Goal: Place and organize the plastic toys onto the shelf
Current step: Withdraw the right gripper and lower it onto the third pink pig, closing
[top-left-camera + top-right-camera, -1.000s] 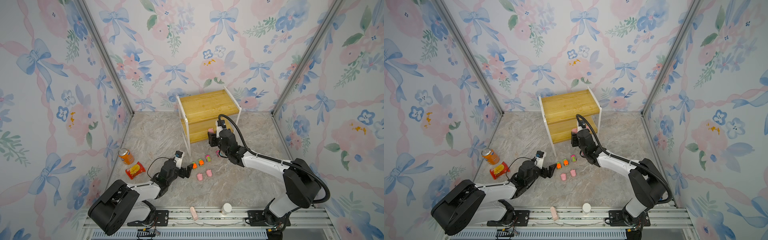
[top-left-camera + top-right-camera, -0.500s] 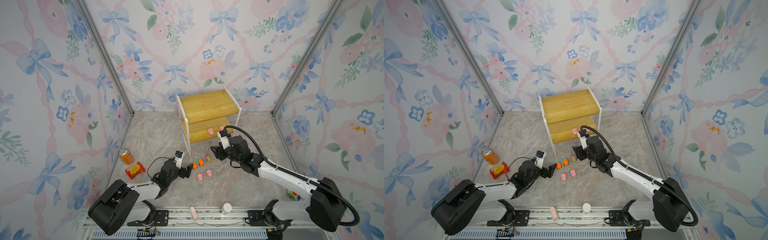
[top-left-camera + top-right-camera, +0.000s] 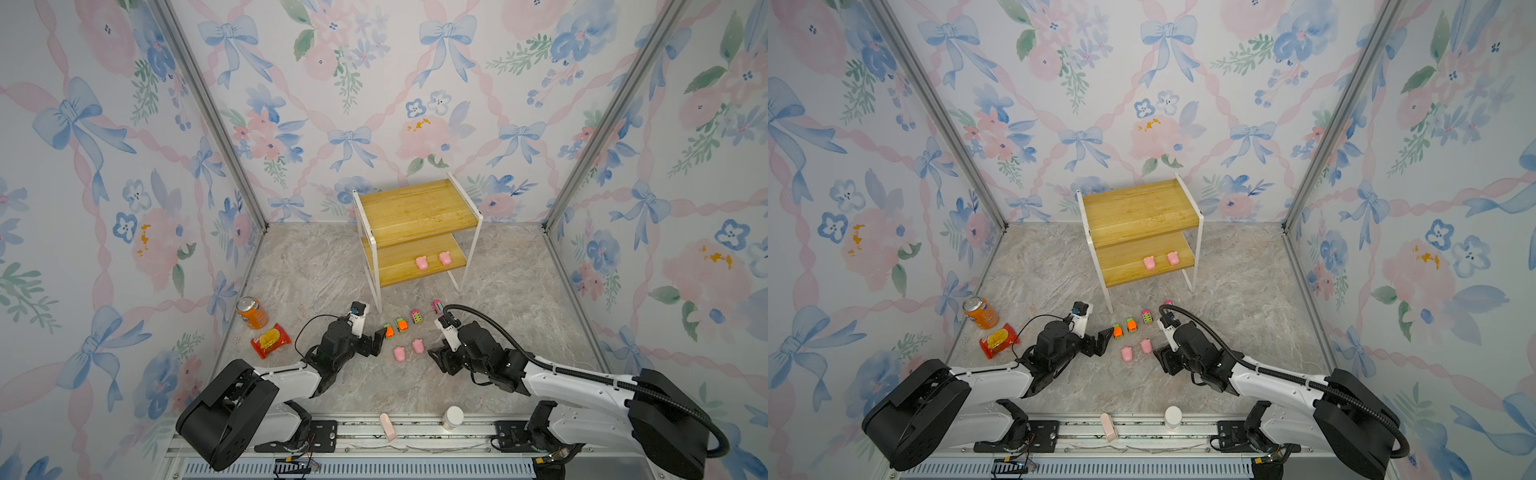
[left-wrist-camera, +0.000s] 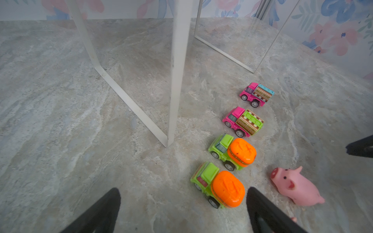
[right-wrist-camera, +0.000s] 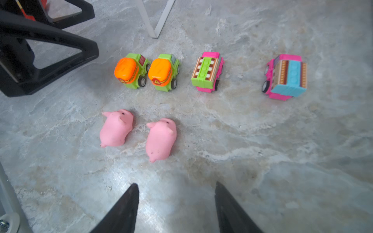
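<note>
On floor [image 3: 311, 270], four cars [image 3: 401, 323] abreast, cabs toward shelf [image 3: 415, 208], long axes parallel

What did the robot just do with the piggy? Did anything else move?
The right gripper let go of a pig on the shelf's lower board, beside the other pig. It then pulled back to the front and now hangs open near the table pigs. The left gripper, cars and table pigs stayed put.

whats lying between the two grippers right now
A pink pig and a second pig lie on the floor between the left gripper and right gripper, as both top views show.
</note>
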You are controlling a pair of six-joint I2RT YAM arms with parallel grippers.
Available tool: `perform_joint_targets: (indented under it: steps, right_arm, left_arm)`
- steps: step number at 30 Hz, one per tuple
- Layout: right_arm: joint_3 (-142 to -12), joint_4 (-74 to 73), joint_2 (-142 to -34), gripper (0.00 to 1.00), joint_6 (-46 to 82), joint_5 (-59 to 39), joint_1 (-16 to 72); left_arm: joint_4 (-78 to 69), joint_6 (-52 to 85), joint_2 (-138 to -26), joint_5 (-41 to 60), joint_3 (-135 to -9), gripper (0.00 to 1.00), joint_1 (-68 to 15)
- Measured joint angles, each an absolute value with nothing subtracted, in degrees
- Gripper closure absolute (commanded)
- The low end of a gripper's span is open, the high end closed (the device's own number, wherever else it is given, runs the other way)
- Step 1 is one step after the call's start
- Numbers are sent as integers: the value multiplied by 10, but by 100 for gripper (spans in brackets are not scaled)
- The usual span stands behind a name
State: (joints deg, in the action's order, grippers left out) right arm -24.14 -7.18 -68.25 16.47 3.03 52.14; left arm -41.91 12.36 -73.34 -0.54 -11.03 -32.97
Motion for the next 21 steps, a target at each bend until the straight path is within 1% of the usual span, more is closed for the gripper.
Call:
perform_joint_targets:
  steps: [7,14,21]
  right_arm:
    - [-247,-137,-754,38,186,62,566]
    - [-265,-184,-828,40,194,75,571]
    - [-267,-217,-863,42,196,89,571]
  left_arm:
    - [-419,127,-733,-5,-109,2,-330]
    - [-419,128,-730,-6,-107,2,-330]
    - [-419,128,-730,-6,-107,2,-330]
